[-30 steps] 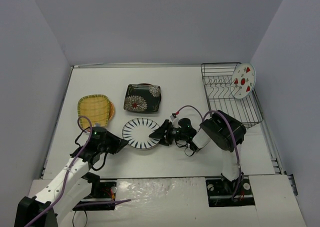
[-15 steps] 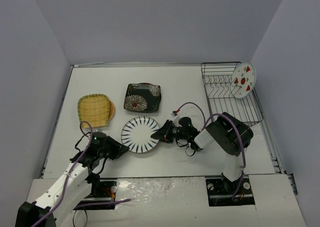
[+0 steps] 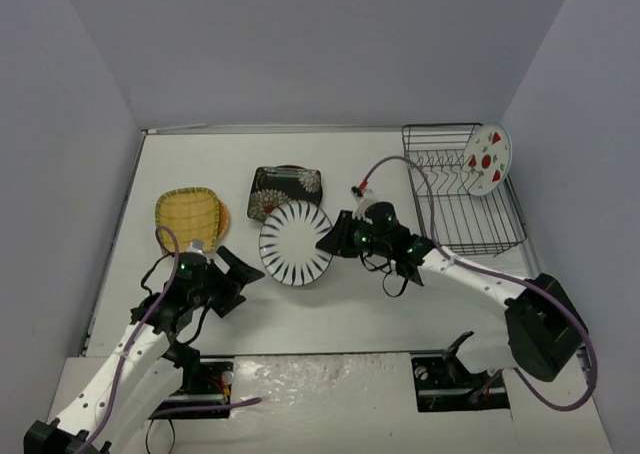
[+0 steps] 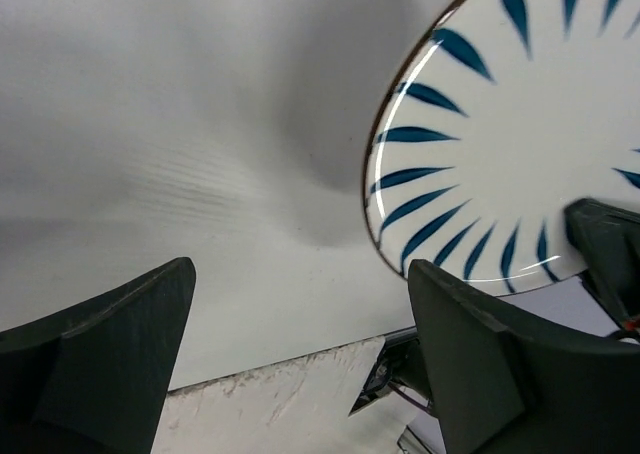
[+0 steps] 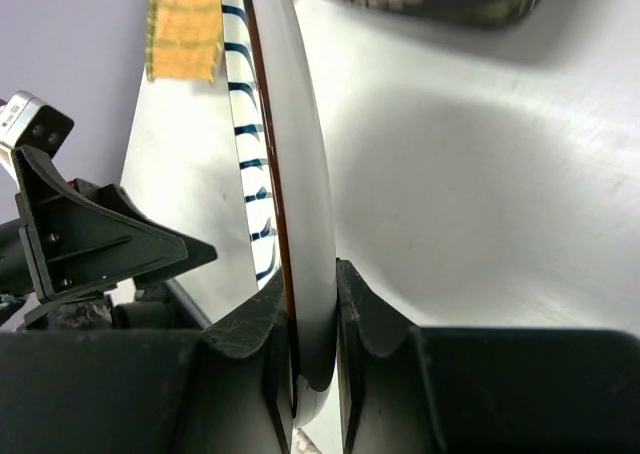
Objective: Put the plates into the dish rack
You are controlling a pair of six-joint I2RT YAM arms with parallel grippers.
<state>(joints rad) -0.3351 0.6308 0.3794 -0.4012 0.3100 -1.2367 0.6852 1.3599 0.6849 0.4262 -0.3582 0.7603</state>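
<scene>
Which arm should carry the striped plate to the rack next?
Right. The right claw is shut on the rim of the striped plate, holding it tilted up, and the dish rack sits on that arm's side. The left claw is open, empty, farther from the rack.

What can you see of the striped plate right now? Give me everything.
The striped plate is round and glossy white, apparently ceramic, with dark blue-black radial stripes and a thin brown rim line. The right gripper is shut on its right edge, one finger on each face. It hangs tilted, apparently clear of the table, with a shadow below it. In the top view it overlaps the near edge of the black floral plate. The left gripper is open beside it, not touching.
</scene>
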